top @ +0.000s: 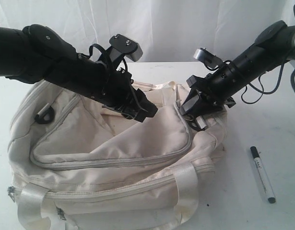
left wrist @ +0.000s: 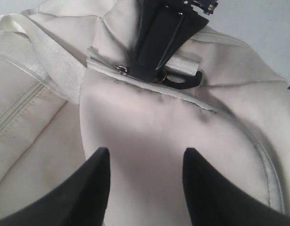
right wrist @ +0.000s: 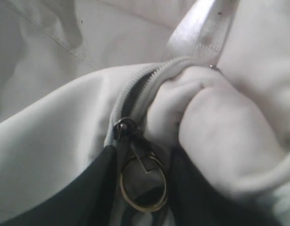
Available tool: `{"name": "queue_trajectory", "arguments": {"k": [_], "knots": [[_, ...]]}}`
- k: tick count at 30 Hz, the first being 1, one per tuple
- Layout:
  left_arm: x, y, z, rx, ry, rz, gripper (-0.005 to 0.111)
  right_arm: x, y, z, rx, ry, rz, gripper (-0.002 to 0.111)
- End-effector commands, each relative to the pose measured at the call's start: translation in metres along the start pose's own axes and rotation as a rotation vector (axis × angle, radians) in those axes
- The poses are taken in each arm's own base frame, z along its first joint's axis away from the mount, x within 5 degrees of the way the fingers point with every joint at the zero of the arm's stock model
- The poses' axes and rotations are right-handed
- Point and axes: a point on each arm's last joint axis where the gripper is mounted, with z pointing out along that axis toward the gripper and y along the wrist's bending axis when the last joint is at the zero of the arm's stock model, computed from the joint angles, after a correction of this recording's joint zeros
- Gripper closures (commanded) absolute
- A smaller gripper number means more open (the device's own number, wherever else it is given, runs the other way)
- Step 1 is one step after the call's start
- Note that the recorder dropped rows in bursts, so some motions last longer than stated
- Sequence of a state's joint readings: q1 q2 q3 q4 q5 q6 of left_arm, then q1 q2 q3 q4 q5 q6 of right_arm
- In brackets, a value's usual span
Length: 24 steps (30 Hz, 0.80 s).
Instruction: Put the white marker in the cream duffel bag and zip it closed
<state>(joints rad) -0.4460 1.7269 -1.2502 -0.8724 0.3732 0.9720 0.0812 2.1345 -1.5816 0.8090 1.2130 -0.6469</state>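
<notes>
Evidently the marker (top: 262, 175) lies on the table (top: 243, 143) right of the bag (top: 113, 153), probably because the zip (right wrist: 135, 82) must open first. The right gripper (top: 193, 112) straddles the ring pull (right wrist: 135, 206) at the bag's right end; whether it pinches it, I cannot tell. The left gripper (top: 146, 111) hovers over the flap (left wrist: 149, 117), jaws apart and empty, likely to steady the fabric.

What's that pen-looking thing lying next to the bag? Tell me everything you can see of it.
It is the white marker, a slim, smooth stick that looks like plastic. It has a black cap at the end farther from the camera, a small black tip at the nearer end, and tiny dark print along its body, too small to read. The cap is on. It lies flat and slightly slanted on the white table, to the right of the cream duffel bag and clear of it. Only the table touches it.
</notes>
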Motion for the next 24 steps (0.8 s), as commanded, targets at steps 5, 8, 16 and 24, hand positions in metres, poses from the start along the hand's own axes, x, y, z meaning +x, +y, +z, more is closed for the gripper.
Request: {"name": "queue_trajectory", "arguments": {"k": [5,8,16,24], "knots": [[-0.001,-0.004,0.000,0.018,-0.009,-0.025,0.055,-0.002,0.002,0.000,-0.036,-0.018,-0.012,0.086],[-0.002,-0.002,0.000,-0.008,-0.021,-0.025,0.055,-0.002,0.004,-0.002,-0.035,-0.023,-0.016,0.087],[-0.009,0.013,-0.002,-0.168,-0.097,-0.027,0.055,-0.003,0.015,-0.015,-0.020,-0.046,-0.055,0.096],[-0.010,0.015,-0.002,-0.194,-0.110,-0.027,0.055,-0.002,0.016,-0.015,-0.014,-0.044,-0.064,0.108]]}}
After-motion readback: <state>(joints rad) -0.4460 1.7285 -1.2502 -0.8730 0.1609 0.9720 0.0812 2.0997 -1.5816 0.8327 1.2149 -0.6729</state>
